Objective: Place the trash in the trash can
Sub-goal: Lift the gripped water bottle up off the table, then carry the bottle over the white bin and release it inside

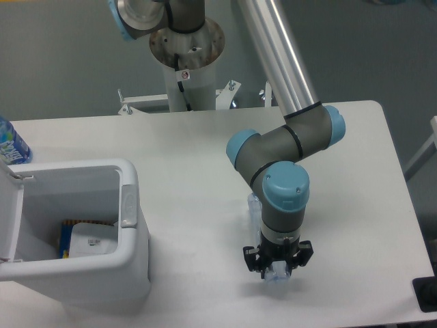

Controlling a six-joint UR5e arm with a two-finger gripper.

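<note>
Even, soft overhead light (slightly blurry throughout)

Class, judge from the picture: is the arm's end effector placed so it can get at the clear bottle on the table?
Probably yes. The end effector sits directly over the clear bottle, its fingers either side, nothing between; whether it already grips is unclear.

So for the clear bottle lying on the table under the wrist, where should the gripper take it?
Grip the clear bottle across its slim body, coming straight down from above. It lies flat on the table, so only its narrow sides suit the fingers. The gripper is already over it; the arm hides most of it.
</note>
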